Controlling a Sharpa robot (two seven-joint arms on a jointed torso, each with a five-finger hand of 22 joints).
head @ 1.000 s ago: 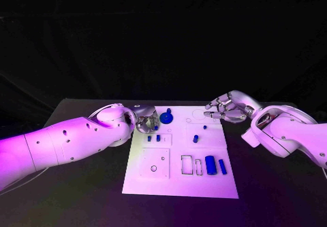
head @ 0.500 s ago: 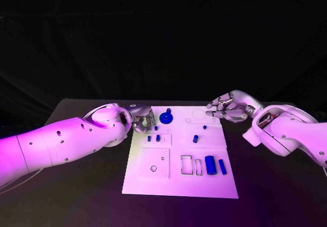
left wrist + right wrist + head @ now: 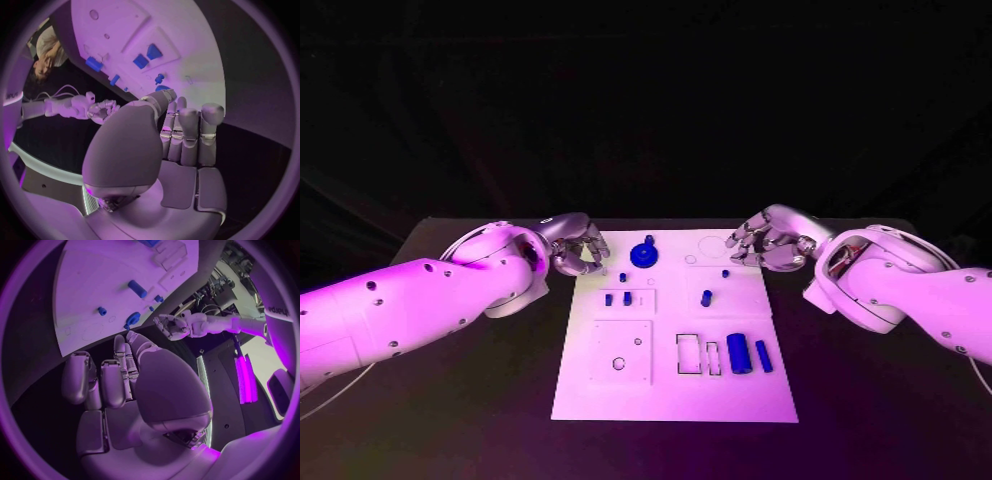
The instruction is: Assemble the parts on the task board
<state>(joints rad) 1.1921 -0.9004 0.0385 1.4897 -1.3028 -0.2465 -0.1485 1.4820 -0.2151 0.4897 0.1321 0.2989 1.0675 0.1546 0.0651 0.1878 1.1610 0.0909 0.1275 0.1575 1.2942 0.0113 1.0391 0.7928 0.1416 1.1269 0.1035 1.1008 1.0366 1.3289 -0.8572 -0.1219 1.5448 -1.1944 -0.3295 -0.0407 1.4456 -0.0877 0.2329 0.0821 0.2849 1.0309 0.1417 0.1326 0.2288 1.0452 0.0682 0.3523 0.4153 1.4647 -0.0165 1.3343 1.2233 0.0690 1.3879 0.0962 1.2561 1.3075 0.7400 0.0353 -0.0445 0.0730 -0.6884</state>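
A white rectangular task board [image 3: 675,390] lies in the middle of a black table [image 3: 877,400]. Eight small blue parts can be counted on it. At its far end stands one round blue disc with a knob [image 3: 645,254]. Just nearer are two tiny blue pegs [image 3: 727,272], one short blue cylinder [image 3: 707,297], and a pair of small blue pegs [image 3: 617,298] standing side by side on an oblong plate. Near the right edge lie one thick blue cylinder [image 3: 738,353] and one thin blue bar [image 3: 763,355], just beside each other.

The left hand [image 3: 574,247] hovers at the board's far-left corner, its fingers curled in and holding nothing. The right hand [image 3: 764,240] hovers at the far-right corner, fingers likewise curled in on nothing.
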